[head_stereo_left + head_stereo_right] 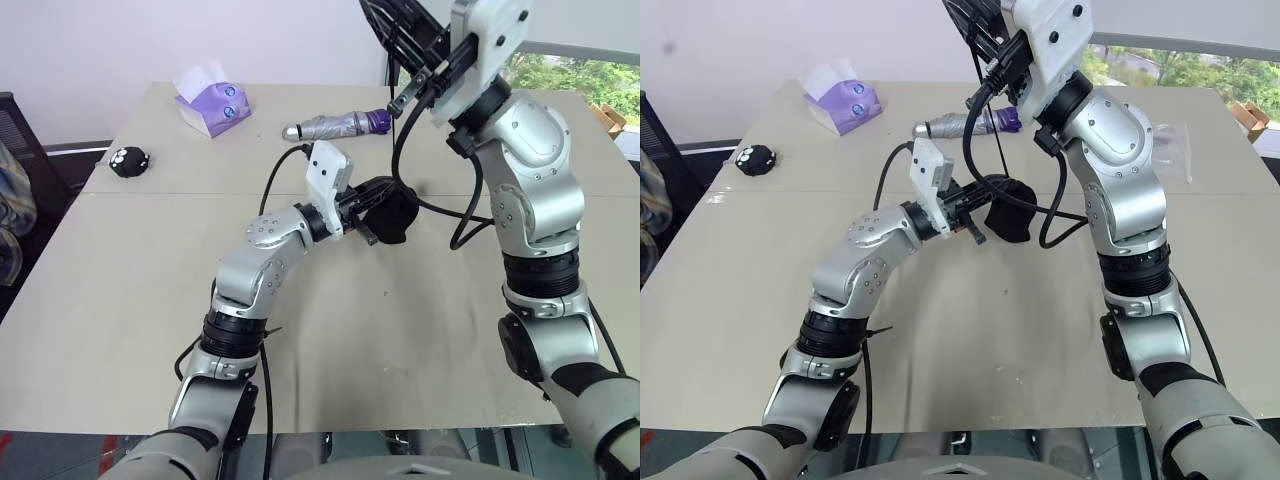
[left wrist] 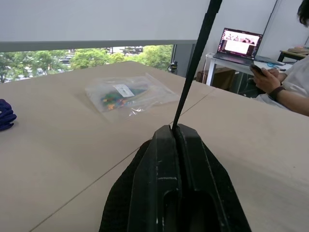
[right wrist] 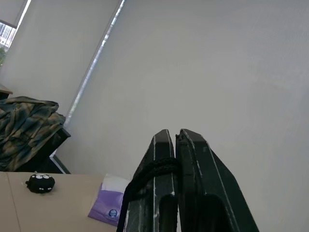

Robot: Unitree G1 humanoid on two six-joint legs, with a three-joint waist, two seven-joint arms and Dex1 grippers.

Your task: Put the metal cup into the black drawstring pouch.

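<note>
Left wrist view: left gripper (image 2: 176, 133) clamped on soft black fabric drawstring pouch (image 1: 392, 215).
Right gripper (image 3: 175, 137): closed, pinching thin black cord (image 2: 193, 63).
Handling: limp, light; grip fabric at mouth.

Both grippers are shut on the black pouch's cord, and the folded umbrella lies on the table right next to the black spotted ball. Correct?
Not quite. The left eye view shows the umbrella far from the spotted ball, beyond the tissue pack. The rest holds.
</note>
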